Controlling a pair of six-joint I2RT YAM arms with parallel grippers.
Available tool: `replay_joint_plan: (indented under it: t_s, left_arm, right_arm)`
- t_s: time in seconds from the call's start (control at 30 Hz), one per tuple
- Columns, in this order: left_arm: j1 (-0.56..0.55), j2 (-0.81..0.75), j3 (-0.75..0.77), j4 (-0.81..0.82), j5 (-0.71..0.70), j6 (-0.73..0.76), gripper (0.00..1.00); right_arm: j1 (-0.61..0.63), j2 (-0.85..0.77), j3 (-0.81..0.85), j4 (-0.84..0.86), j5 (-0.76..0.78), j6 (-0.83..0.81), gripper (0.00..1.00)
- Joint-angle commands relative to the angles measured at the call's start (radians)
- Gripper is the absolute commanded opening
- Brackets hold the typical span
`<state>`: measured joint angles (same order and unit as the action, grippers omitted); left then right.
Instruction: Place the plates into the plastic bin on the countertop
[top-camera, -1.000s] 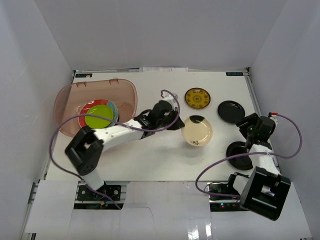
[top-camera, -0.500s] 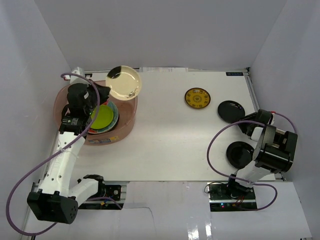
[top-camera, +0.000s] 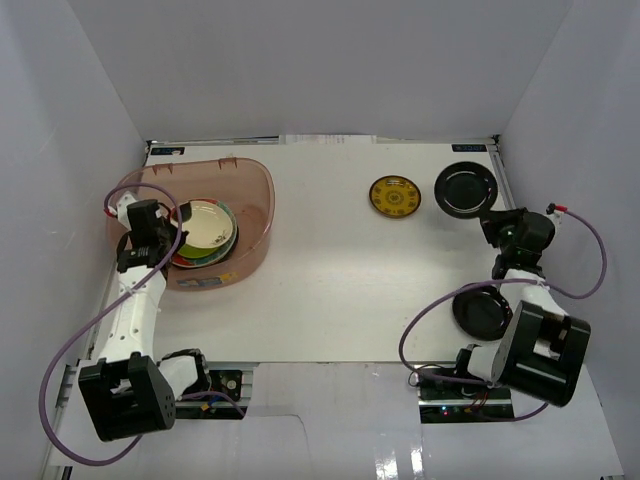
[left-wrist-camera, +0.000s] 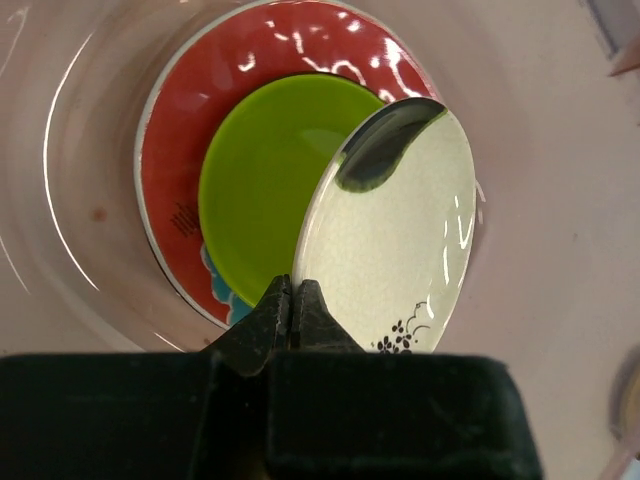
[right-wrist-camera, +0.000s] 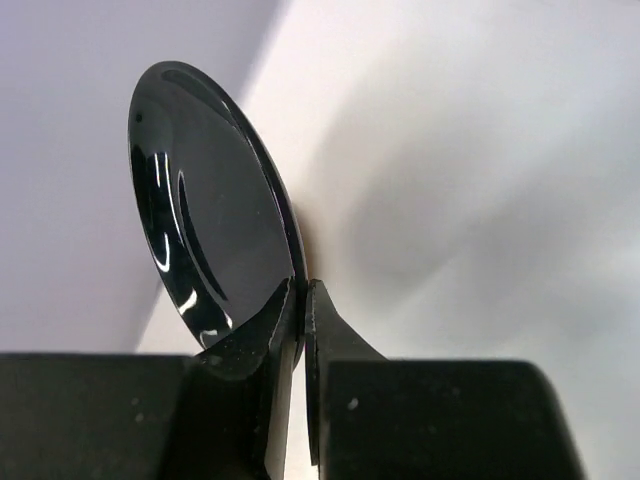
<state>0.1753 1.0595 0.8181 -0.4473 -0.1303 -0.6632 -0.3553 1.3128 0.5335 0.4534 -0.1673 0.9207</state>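
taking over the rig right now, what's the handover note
Left gripper: shut on the rim of the cream plate, inside the plastic bin, over the lime green plate and red plate.
Right gripper: shut on the rim of a black plate, near the far right corner.
Done: red and lime green plates stacked in the bin.
Left: release the cream plate, bin the held black plate, then the yellow patterned plate and second black plate, both on the countertop.
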Motion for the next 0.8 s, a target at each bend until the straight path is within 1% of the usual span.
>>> replay_joint_plan:
  t_s: [0.0,0.03,0.07,0.13,0.17,0.2,0.23,0.27,0.3,0.33,0.37,0.4,0.43,0.47,0.5,0.53,0.57,0.6,0.63,0.67,0.7,0.73,0.77]
  left_arm:
    - [0.019,0.062,-0.011,0.042,-0.052,-0.012,0.0]
    - [0.024,0.08,0.001,0.041,-0.037,-0.013,0.02]
    - [0.03,0.094,0.003,0.042,-0.038,-0.01,0.07]
    - [0.038,0.105,0.007,0.047,-0.043,0.004,0.32]
    - [0.052,0.1,0.006,0.062,-0.043,0.005,0.56]
    - [0.059,0.091,0.009,0.067,-0.039,0.007,0.64]
    - [0.064,0.086,0.013,0.068,-0.038,0.007,0.69]
    - [0.067,0.085,0.021,0.071,-0.045,0.007,0.79]
    - [0.067,0.08,0.038,0.073,-0.042,0.011,0.83]
    - [0.069,0.08,0.047,0.075,-0.037,0.016,0.87]
    - [0.069,0.077,0.055,0.075,-0.025,0.016,0.92]
    - [0.069,0.073,0.071,0.073,-0.013,0.014,0.94]
    - [0.069,0.044,0.078,0.071,0.003,0.01,0.94]
    - [0.069,0.019,0.084,0.084,0.029,0.007,0.95]
    - [0.069,-0.013,0.087,0.096,0.097,0.002,0.95]
    - [0.069,-0.083,0.102,0.104,0.136,-0.001,0.96]
    - [0.067,-0.122,0.116,0.117,0.196,-0.001,0.96]
    - [0.067,-0.157,0.13,0.124,0.243,-0.003,0.96]
    - [0.067,-0.189,0.165,0.128,0.346,-0.003,0.96]
    - [0.066,-0.235,0.185,0.128,0.401,0.005,0.96]
    - [0.064,-0.253,0.203,0.122,0.45,0.002,0.96]
    - [0.059,-0.269,0.216,0.118,0.542,-0.009,0.96]
    - [0.05,-0.283,0.226,0.119,0.587,-0.019,0.96]
  right_arm:
    - [0.097,-0.156,0.039,0.085,-0.06,-0.005,0.08]
    - [0.181,-0.177,0.057,0.068,-0.057,-0.022,0.08]
    - [0.234,-0.196,0.078,0.048,-0.026,-0.06,0.08]
    - [0.347,-0.222,0.147,0.005,0.023,-0.1,0.08]
    - [0.477,-0.212,0.178,-0.011,0.058,-0.118,0.08]
    - [0.531,-0.183,0.233,-0.031,0.078,-0.141,0.08]
    - [0.585,-0.164,0.255,-0.03,0.095,-0.149,0.08]
    - [0.681,-0.141,0.278,-0.027,0.119,-0.152,0.08]
    - [0.723,-0.091,0.328,-0.025,0.13,-0.164,0.08]
    - [0.807,-0.06,0.357,-0.035,0.144,-0.169,0.08]
    - [0.85,-0.028,0.387,-0.038,0.162,-0.175,0.08]
    - [0.889,0.036,0.417,-0.041,0.169,-0.181,0.08]
    - [0.93,0.069,0.494,-0.06,0.201,-0.2,0.08]
    - [1.002,0.109,0.535,-0.07,0.23,-0.209,0.08]
    - [1.033,0.188,0.577,-0.079,0.245,-0.215,0.08]
    - [1.085,0.23,0.668,-0.091,0.252,-0.223,0.08]
    - [1.107,0.276,0.718,-0.123,0.259,-0.226,0.08]
    - [1.125,0.366,0.767,-0.142,0.262,-0.227,0.08]
    - [1.16,0.408,0.814,-0.156,0.265,-0.229,0.08]
    - [1.18,0.451,0.906,-0.18,0.268,-0.233,0.08]
    - [1.197,0.533,0.954,-0.196,0.276,-0.238,0.08]
    - [1.232,0.574,1.005,-0.214,0.285,-0.247,0.08]
    - [1.249,0.618,1.06,-0.238,0.307,-0.267,0.08]
